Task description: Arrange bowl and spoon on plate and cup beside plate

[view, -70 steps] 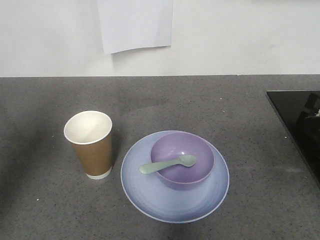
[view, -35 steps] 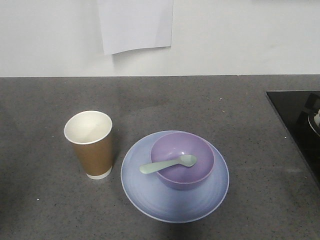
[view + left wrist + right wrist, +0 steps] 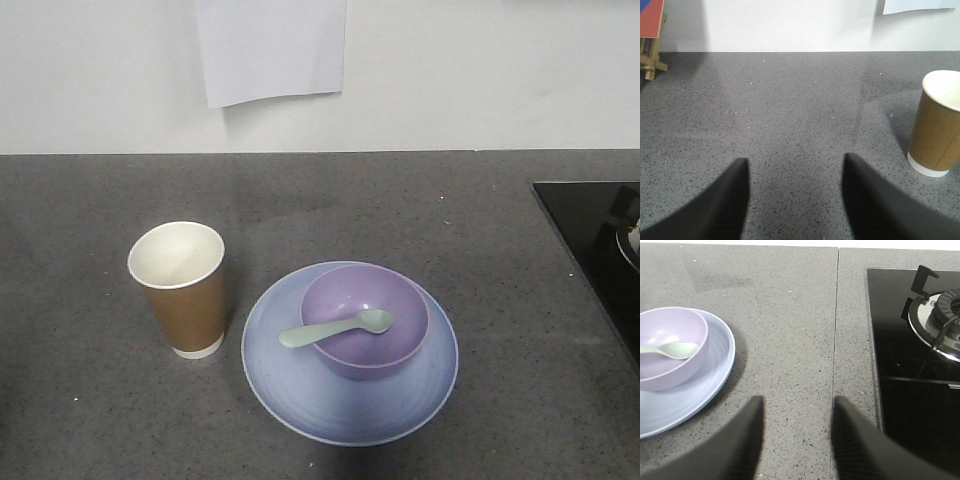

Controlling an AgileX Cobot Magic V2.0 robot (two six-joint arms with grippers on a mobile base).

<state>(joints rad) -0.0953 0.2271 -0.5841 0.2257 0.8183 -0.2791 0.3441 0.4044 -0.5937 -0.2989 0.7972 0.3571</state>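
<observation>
Bowl sits on plate near surface front edge, spoon head in bowl, handle over its left rim; cup upright just left of plate; hob at right edge.

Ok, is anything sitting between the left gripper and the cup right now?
Nothing visible does. In the left wrist view the left gripper is open over bare counter, and the cup stands off to its right with only counter between. The cup is already upright beside the plate.
</observation>
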